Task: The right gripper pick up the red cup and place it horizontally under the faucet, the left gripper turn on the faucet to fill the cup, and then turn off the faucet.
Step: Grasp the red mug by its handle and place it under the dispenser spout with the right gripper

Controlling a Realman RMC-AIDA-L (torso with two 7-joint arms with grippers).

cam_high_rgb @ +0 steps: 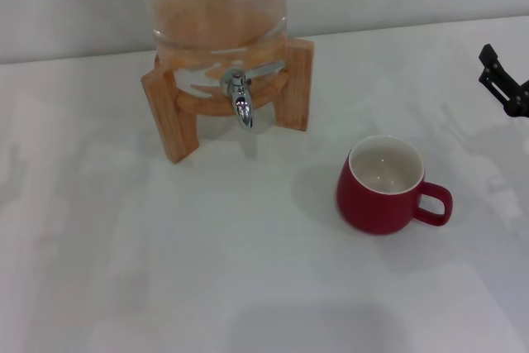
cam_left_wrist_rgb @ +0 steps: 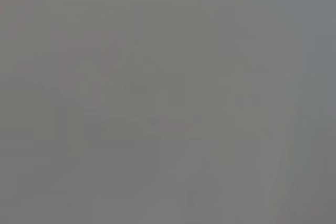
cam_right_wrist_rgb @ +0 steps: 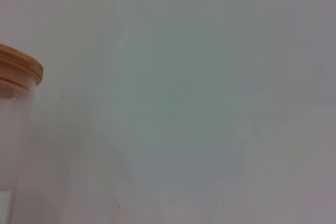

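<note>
The red cup (cam_high_rgb: 382, 191) stands upright on the white table, its white inside showing and its loop handle turned toward the right. The chrome faucet (cam_high_rgb: 241, 102) juts from the glass dispenser (cam_high_rgb: 216, 6), to the cup's far left, with its spout pointing down. My right gripper (cam_high_rgb: 488, 68) reaches in at the right edge, above and to the right of the cup and apart from it; its two black fingers stand open with nothing between them. The left gripper is out of view. The left wrist view is plain grey.
A wooden stand (cam_high_rgb: 169, 113) carries the dispenser near the back wall. In the right wrist view the dispenser's wooden lid (cam_right_wrist_rgb: 21, 66) and glass wall show at the edge. The white table (cam_high_rgb: 165, 270) stretches in front of the stand and cup.
</note>
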